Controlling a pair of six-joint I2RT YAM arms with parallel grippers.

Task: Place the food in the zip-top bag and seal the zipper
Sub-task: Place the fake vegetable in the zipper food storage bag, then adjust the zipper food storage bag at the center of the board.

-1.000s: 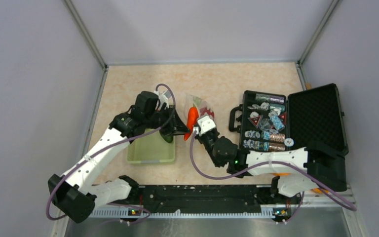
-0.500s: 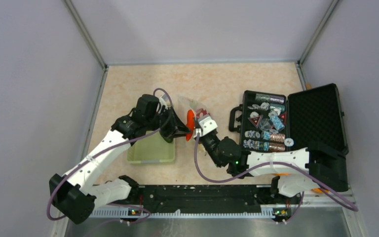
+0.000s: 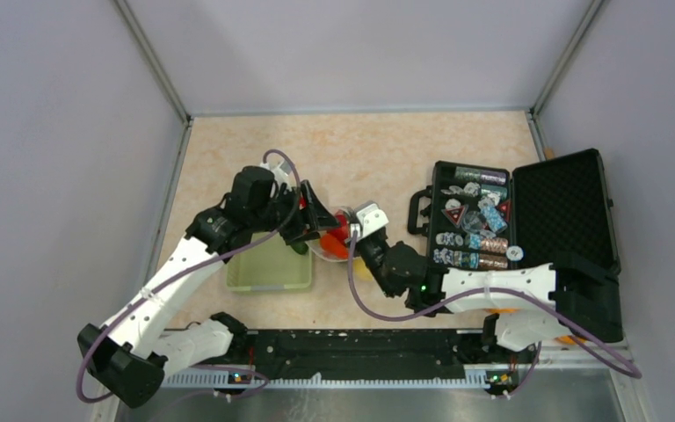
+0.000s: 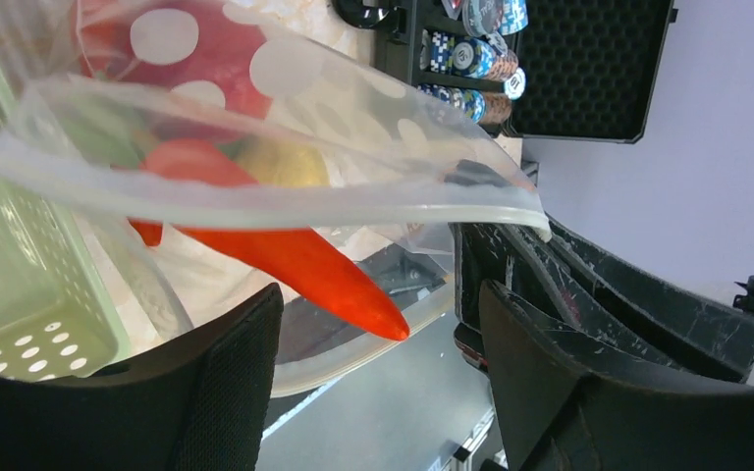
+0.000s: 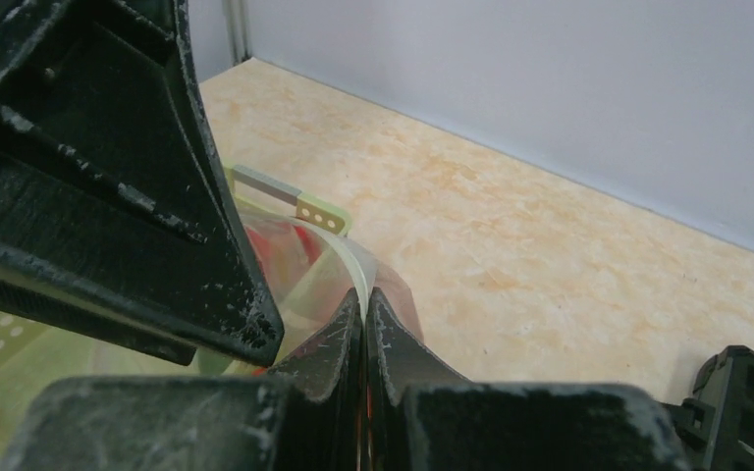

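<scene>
The clear zip-top bag [image 4: 353,108] with white dots hangs between my two grippers and shows in the top view [image 3: 338,237]. Inside it are an orange carrot [image 4: 295,260], a red piece [image 4: 206,59] and a yellow piece [image 4: 280,167]. The zipper [image 4: 285,211] runs as a whitish strip along the bag's edge. My right gripper [image 5: 364,299] is shut on the end of that strip [image 5: 353,265]; it also shows in the top view [image 3: 352,236]. My left gripper [image 4: 378,383] is open, its jaws wide apart below the bag, with the carrot's tip above the gap. It sits left of the bag [image 3: 312,220].
The pale green basket [image 3: 268,268] stands under the left gripper; its wall shows in the left wrist view [image 4: 20,275]. The open black case [image 3: 510,220] of poker chips lies to the right [image 4: 550,69]. Grey walls enclose the beige table.
The bag with the carrot still hangs between the grippers. The left gripper has opened; the right gripper keeps hold of the bag.
</scene>
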